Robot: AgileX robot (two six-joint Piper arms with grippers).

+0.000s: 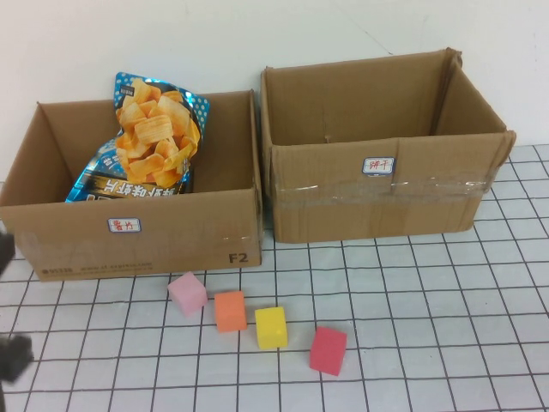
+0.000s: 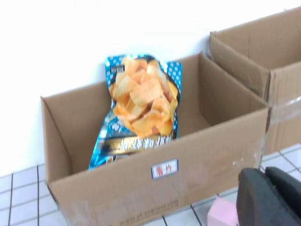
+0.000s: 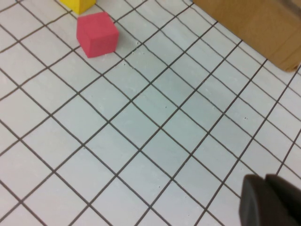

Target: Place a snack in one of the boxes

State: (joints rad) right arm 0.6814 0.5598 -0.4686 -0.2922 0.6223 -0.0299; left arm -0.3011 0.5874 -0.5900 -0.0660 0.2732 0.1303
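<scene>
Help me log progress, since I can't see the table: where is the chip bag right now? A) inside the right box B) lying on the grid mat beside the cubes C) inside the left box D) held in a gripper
C: the chip bag leans inside the left box, the right box shows no snack, and the left gripper and right gripper are shut and hold nothing.

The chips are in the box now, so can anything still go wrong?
Maybe two things. The chip bag stands tilted against the back wall of the left box and pokes above its rim, so it might slump over. The left gripper, shut, hangs high at the table's left edge near the pink cube; coming down, it could nudge that cube. The right gripper, also shut, hangs over bare grid near the red cube and seems harmless.
</scene>
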